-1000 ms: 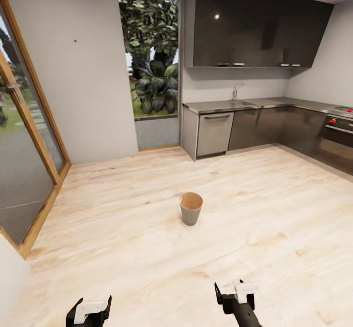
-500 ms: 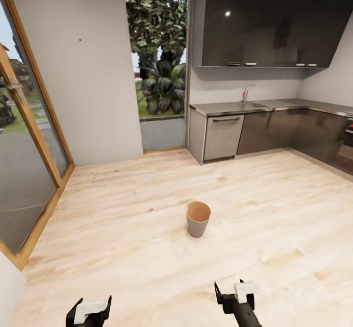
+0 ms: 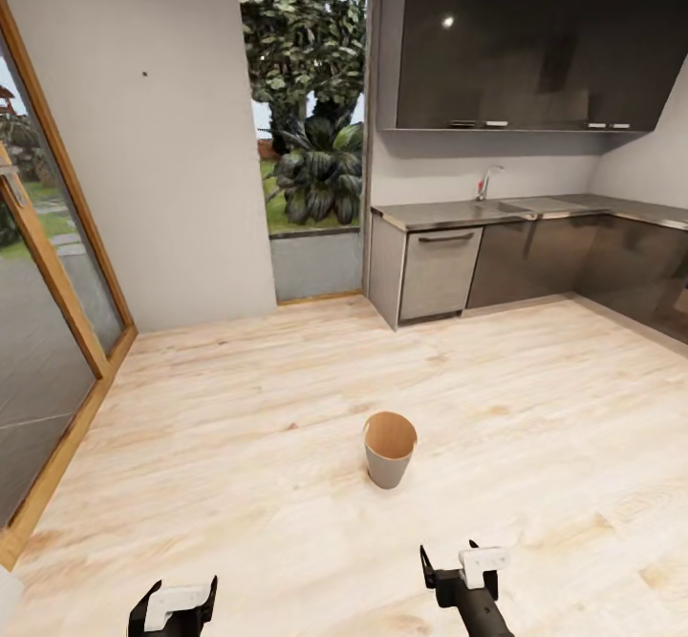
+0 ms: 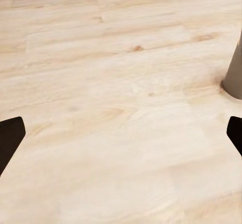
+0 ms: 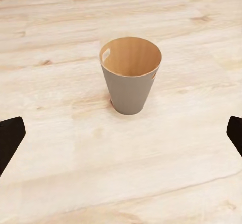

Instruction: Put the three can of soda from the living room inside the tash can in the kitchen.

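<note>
Ahead, tash can [image 3: 389, 450] upright mid-floor [image 3: 239, 408], well apart from cabinets [image 3: 535, 260].

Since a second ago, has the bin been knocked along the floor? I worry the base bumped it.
No. The bin sits lower in the head view, but the dishwasher and floor shifted too, so the camera moved.

Wide bare wood floor [image 3: 239, 446] on all sides of the upright bin [image 3: 389, 449], its mouth unblocked, cabinets [image 3: 497, 265] far right, glass doors [image 3: 48, 331] left
</note>
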`<state>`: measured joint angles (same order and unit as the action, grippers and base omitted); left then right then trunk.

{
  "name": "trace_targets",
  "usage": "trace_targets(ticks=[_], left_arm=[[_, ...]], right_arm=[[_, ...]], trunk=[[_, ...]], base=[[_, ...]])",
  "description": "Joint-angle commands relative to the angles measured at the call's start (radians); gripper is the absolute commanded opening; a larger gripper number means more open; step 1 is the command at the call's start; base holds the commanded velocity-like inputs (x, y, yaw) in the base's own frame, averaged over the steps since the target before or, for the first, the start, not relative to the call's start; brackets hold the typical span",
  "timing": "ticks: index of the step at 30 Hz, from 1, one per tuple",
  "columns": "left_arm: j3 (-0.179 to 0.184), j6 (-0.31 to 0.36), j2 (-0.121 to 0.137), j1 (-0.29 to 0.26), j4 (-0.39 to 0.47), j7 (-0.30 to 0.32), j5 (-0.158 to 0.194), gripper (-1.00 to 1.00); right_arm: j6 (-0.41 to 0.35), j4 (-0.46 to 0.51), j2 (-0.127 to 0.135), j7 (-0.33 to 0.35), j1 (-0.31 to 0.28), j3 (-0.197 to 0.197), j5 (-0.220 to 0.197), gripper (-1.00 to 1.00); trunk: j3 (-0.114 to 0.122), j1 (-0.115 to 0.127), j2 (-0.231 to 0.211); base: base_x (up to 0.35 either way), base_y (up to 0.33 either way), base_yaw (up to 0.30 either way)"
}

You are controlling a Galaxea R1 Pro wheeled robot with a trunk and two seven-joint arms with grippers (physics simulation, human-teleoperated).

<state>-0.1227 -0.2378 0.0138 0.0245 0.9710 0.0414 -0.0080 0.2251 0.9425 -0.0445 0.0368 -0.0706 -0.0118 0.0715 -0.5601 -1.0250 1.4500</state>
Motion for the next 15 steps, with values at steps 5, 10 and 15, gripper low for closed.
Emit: trace_targets(ticks=[5, 10, 15], left_arm=[[0.0, 0.0, 0.0, 0.0, 0.0, 0.0, 0.0, 1.0], [0.0, 0.0, 0.0, 0.0, 0.0, 0.0, -0.001, 1.0], [0.0, 0.0, 0.0, 0.0, 0.0, 0.0, -0.001, 1.0]], right_arm=[[0.0, 0.0, 0.0, 0.0, 0.0, 0.0, 0.0, 1.0], [0.0, -0.001, 0.0, 0.0, 0.0, 0.0, -0.001, 1.0], [0.0, 0.0, 0.0, 0.0, 0.0, -0.001, 0.0, 1.0]], trunk=[[0.0, 0.0, 0.0], [0.0, 0.0, 0.0], [0.0, 0.0, 0.0]], base=[[0.321, 0.0, 0.0], [0.321, 0.0, 0.0], [0.321, 0.0, 0.0]])
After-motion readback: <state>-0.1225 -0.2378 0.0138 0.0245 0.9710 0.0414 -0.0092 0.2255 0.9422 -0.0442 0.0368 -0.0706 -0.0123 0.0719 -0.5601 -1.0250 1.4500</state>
